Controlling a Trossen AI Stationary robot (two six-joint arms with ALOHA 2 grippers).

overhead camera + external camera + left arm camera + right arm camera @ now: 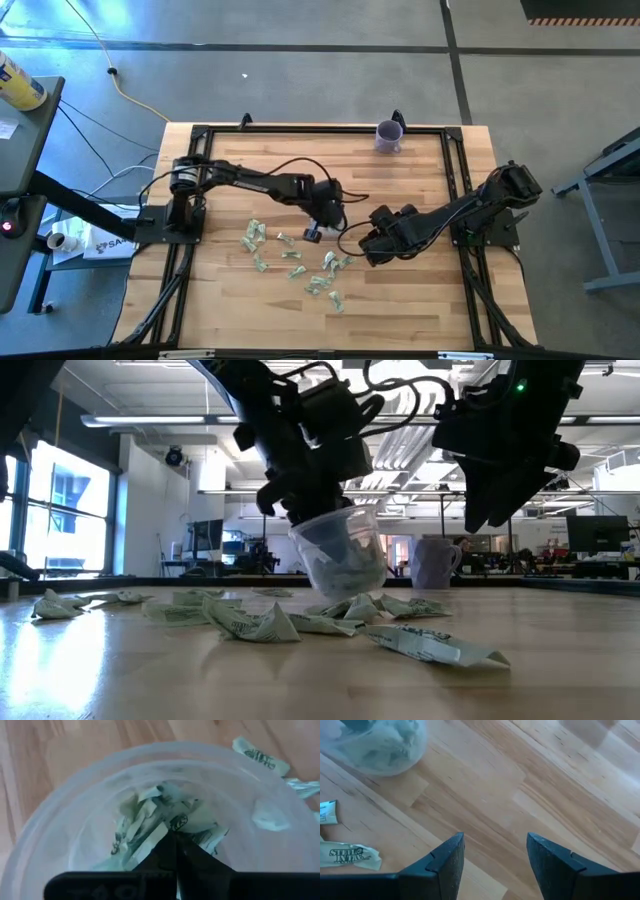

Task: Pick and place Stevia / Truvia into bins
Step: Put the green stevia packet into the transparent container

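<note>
Pale green-and-white packets [293, 255], clear whitish cup [342, 555], seemingly purple mug [389, 136].

I see a light wood-plank table [420, 300] inside a black frame [455, 165]. Crinkled Stevia packets [300, 262] lie scattered across its middle, loose on the wood. Purple cup [389, 137] stands at the far edge.

We note one clear plastic cup [340, 555] near mid-table, tilted and raised just above the wood, with several crumpled pale green and white sweetener packets [160, 822] inside it. More packets [295, 262] lie scattered loose on the wooden table, in front of and beside the cup. In the low view we see them crinkled, some tented upward [255, 622], one lying flatter nearest the camera [435, 645].
</note>
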